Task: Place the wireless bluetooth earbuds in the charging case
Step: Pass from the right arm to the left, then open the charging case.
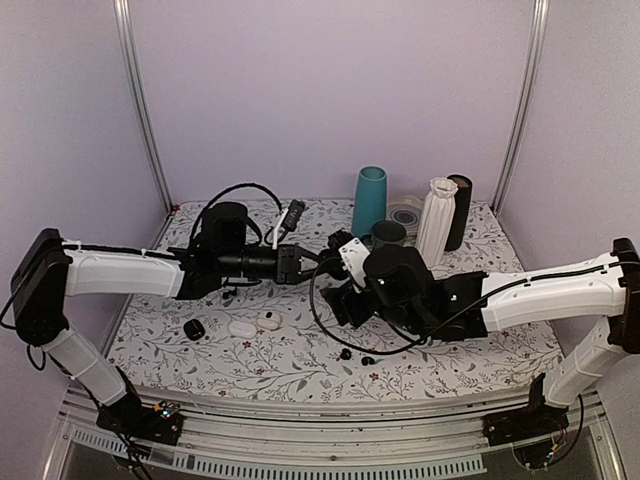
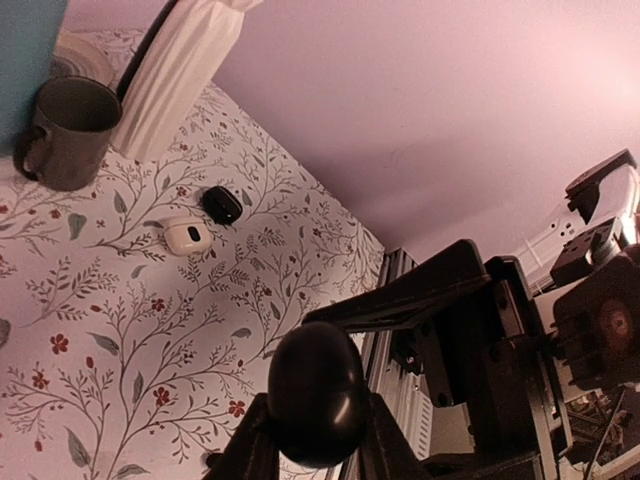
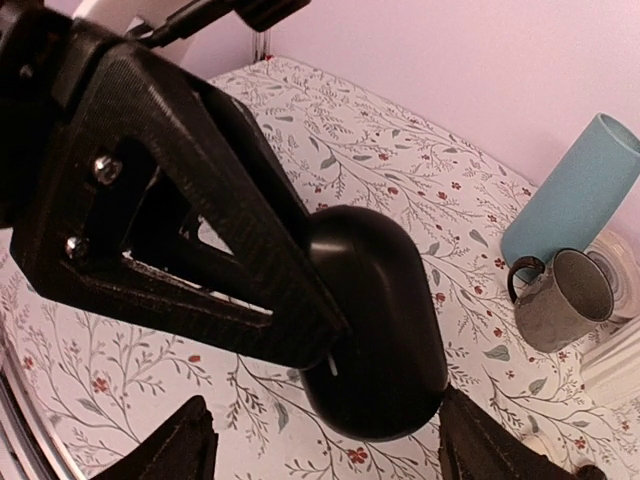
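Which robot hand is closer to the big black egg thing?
Left. The left gripper is shut on the black oval case, pinching it. The right gripper is open close by, one finger out to each side, seemingly not touching it.

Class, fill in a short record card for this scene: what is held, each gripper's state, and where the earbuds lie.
held item: black charging case, above the table, lid appears closed
left gripper: shut on the case
right gripper: open, fingers spread either side of the case
earbuds: two, lying on the table near the front edge
at the back: teal vase, grey mug, white ribbed vase
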Robot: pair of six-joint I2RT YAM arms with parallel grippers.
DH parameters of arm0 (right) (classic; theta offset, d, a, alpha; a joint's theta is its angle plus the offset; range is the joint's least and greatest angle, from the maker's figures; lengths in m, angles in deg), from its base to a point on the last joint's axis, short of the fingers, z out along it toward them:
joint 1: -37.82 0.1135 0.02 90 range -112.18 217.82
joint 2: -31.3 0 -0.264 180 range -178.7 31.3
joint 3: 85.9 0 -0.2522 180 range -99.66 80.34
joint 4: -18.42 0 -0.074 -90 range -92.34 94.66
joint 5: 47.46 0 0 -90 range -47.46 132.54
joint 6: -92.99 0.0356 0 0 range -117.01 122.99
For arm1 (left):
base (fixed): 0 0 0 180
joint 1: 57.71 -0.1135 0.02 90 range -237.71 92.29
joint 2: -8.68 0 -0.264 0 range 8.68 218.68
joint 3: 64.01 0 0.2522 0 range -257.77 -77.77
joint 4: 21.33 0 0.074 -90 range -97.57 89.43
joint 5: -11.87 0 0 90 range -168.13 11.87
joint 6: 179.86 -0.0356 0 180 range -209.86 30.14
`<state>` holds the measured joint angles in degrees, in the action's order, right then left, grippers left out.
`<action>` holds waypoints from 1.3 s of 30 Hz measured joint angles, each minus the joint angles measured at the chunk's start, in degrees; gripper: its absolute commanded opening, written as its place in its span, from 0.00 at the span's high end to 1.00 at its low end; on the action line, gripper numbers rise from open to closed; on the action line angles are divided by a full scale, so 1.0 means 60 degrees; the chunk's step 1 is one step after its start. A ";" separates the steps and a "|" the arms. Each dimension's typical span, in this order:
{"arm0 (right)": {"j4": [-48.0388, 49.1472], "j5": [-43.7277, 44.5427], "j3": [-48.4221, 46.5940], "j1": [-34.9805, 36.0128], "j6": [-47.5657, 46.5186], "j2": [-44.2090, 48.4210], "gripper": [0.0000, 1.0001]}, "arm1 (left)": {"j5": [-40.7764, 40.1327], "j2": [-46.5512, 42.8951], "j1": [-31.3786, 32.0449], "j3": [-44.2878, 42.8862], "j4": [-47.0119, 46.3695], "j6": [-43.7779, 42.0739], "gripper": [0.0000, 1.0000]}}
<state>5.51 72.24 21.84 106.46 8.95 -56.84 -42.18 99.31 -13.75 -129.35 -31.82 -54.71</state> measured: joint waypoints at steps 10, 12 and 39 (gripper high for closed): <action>0.0623 -0.1723 0.0947 -0.0838 0.0871 0.1745 0.12 | -0.1140 -0.1002 0.0000 0.0011 0.0393 -0.0634 1.00; 0.1027 -0.2550 0.1446 -0.1246 0.1184 0.2218 0.12 | -0.1075 -0.1137 -0.0007 0.0222 0.0178 -0.0721 1.00; 0.3832 -0.7555 0.2080 -0.2521 0.3271 0.2291 0.10 | 0.1417 -0.2047 0.0131 0.1253 -0.2787 -0.1253 1.00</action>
<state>28.50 26.90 34.32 91.34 28.58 -43.09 -33.68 87.03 -12.96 -121.83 -48.54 -62.23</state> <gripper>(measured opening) 0.903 0.228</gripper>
